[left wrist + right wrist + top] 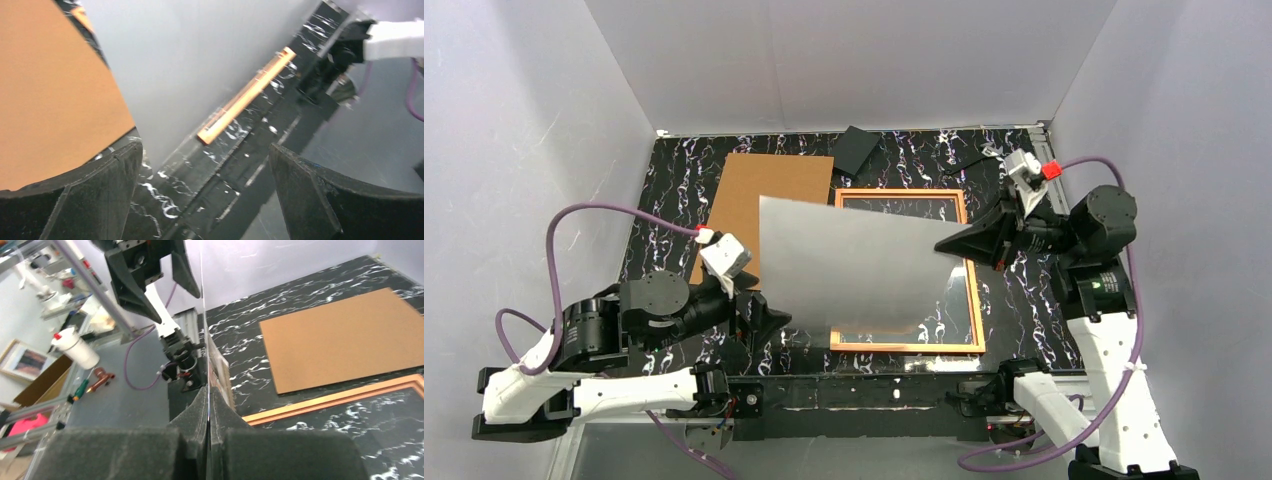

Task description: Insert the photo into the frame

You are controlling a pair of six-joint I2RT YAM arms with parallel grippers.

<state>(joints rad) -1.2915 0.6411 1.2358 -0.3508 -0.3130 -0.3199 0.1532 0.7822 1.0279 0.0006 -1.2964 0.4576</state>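
The photo (854, 265), plain grey-white back up, hangs tilted over the left part of the orange frame (904, 347), which lies flat on the table. My right gripper (944, 245) is shut on the photo's right edge. In the right wrist view the sheet (202, 315) runs edge-on out of the shut pads (207, 395), with the frame's border (340, 397) below. My left gripper (769, 318) stands open beside the photo's near-left corner, touching nothing. Between its jaws (207, 170) only the table shows, with the photo (200, 65) and a frame corner (245, 97) beyond.
A brown cardboard board (754, 190) lies flat at the back left, partly under the photo. A small black object (857, 148) sits at the back edge. White walls close in three sides of the black marbled table (664, 230).
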